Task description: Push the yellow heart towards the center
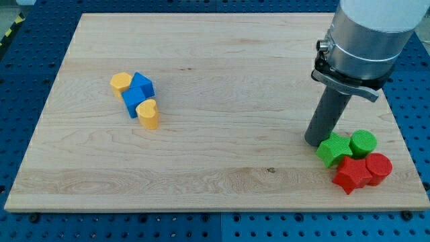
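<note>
Camera view shows 2 yellow blocks, 2 blue, 2 green and 2 red on the wooden board (215,74): the yellow heart (148,113) lies at the view's left, touching the lower blue block (134,101), with the upper blue block (143,83) and the yellow rounded block (121,83) above it. Far to the heart's right, the rod stands upright, no fingers on it, my tip (316,142) just left of the green star-like block (333,149), beside the green cylinder (363,142), red star-like block (353,174) and red cylinder (378,167).
</note>
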